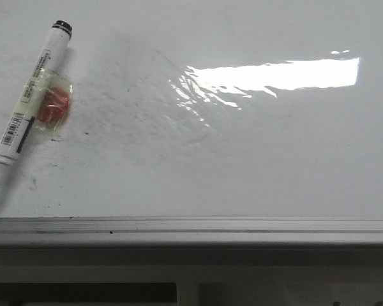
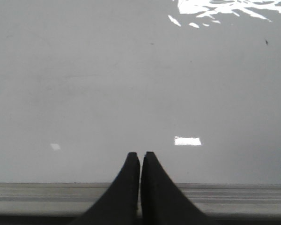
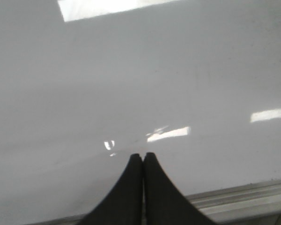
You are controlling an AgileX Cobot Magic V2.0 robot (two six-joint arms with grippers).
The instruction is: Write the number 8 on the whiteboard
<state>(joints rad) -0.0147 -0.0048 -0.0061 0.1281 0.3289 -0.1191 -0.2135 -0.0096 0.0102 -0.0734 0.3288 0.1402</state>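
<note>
The whiteboard fills the front view, glossy white with grey smudges, bright glare and a grey metal edge strip at the front. No number 8 shows on it. A white marker with a black cap lies at the far left, its dark tip toward the front edge, with a red piece taped to its side. My left gripper is shut and empty above the board's front edge. My right gripper is shut and empty above the board. Neither gripper shows in the front view.
Small black specks and smudges lie near the marker. Below the edge strip is a dark gap and a pale frame. The board also fills the left wrist view.
</note>
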